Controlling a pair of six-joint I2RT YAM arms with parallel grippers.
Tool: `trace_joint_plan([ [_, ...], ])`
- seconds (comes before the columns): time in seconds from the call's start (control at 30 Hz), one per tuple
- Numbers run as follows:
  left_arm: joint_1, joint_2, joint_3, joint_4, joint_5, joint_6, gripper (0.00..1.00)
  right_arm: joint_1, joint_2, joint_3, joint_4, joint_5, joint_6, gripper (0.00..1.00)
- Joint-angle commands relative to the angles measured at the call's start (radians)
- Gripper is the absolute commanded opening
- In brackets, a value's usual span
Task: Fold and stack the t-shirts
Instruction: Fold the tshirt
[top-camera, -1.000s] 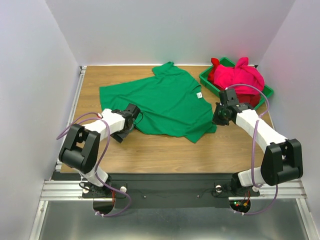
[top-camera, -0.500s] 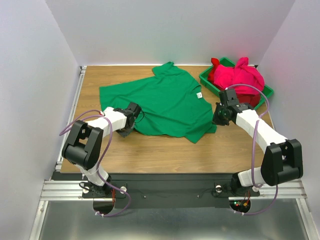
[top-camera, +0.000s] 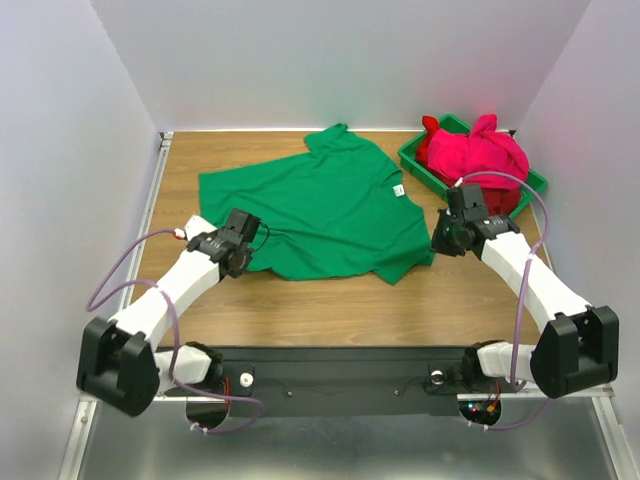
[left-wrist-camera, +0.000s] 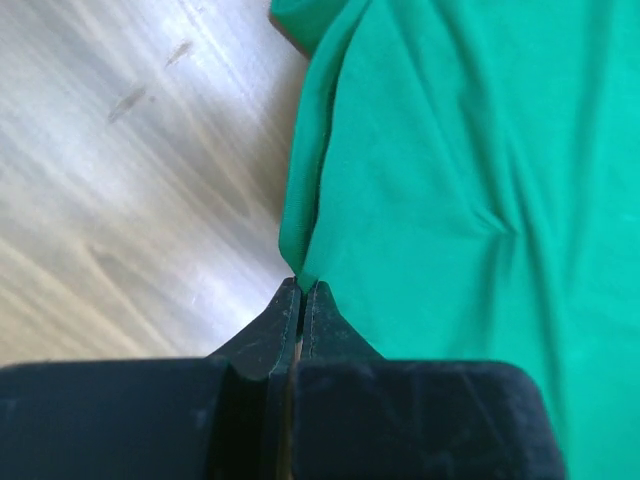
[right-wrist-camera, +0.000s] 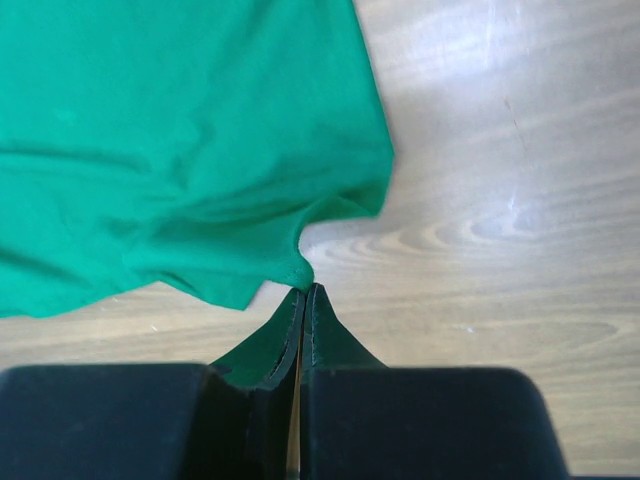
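Note:
A kelly green t-shirt (top-camera: 330, 205) lies spread across the middle of the table, its small white neck label (top-camera: 397, 190) facing up. My left gripper (top-camera: 250, 246) is at the shirt's near left edge, and the left wrist view shows its jaws shut on that edge of the green t-shirt (left-wrist-camera: 430, 180), with the left gripper (left-wrist-camera: 302, 287) pinching a fold of the hem. My right gripper (top-camera: 438, 243) is at the near right corner, and in the right wrist view the right gripper (right-wrist-camera: 305, 290) is shut on a corner of the green t-shirt (right-wrist-camera: 180, 130). A bright pink t-shirt (top-camera: 485, 155) and a darker red one (top-camera: 428, 147) are heaped in the bin.
The rigid green plastic bin (top-camera: 412, 162) stands at the back right corner of the wooden table (top-camera: 330, 310). White walls close in the left, back and right sides. A metal rail (top-camera: 155, 190) runs along the table's left edge.
My left gripper has shut on the shirt's left edge, and the left arm's elbow has swung outward toward the near left. The right arm has shifted slightly right, still shut.

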Motion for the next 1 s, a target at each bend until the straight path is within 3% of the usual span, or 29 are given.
trace_joint_plan([
  [0.0,0.002,-0.106,-0.042,-0.089,0.041,-0.027,0.00,-0.007,-0.044,-0.014,-0.037,-0.002,-0.020,0.00],
  [0.57,0.002,-0.387,-0.051,-0.292,0.109,-0.095,0.00,-0.007,-0.156,-0.053,-0.149,-0.043,0.000,0.00],
  [0.73,0.002,-0.439,-0.088,-0.197,0.110,-0.056,0.00,-0.007,-0.095,-0.027,-0.145,-0.048,0.002,0.00],
  [0.97,0.007,-0.419,-0.100,-0.077,0.126,-0.003,0.00,-0.007,0.074,0.151,-0.122,-0.032,-0.044,0.00],
])
